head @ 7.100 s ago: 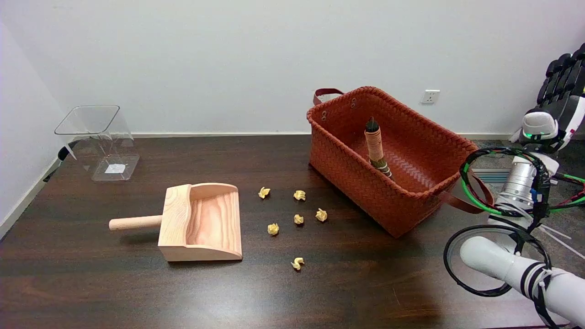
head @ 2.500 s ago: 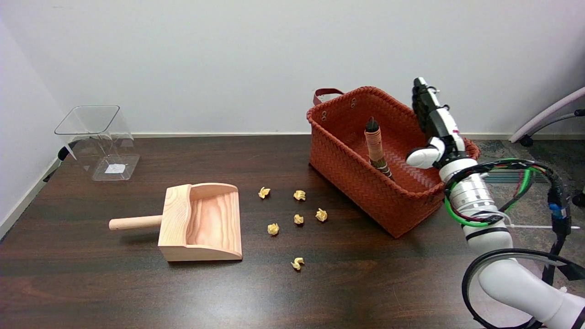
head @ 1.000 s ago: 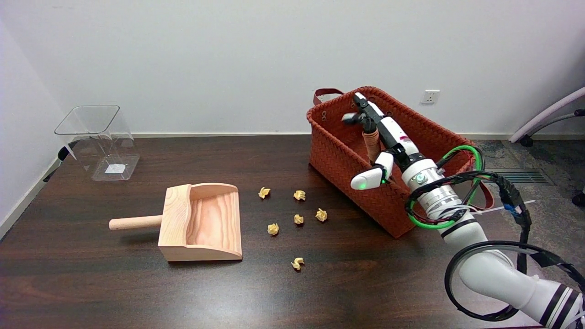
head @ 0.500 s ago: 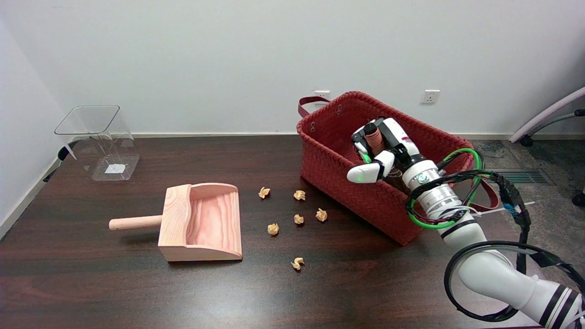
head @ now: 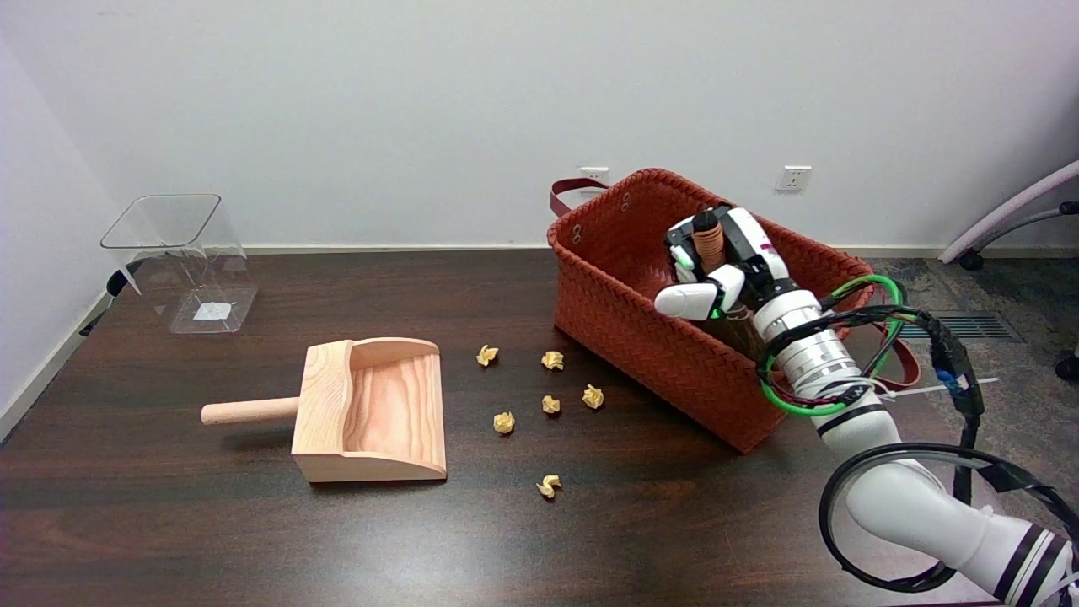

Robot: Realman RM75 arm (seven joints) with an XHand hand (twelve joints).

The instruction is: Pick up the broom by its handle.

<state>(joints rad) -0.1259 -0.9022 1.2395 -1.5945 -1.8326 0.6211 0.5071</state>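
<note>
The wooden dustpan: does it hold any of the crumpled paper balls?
No: the wooden dustpan shows only bare wood, and the paper balls lie on the table beside it.

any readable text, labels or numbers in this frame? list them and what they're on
No text can be read in this frame.
Clear box: white label on its floor, too small to read.
Right hand: small red mark on its white shell, too blurred to read.
Broom: handle mostly wrapped by the hand, no print visible.
Wall sockets: no markings legible.
</note>
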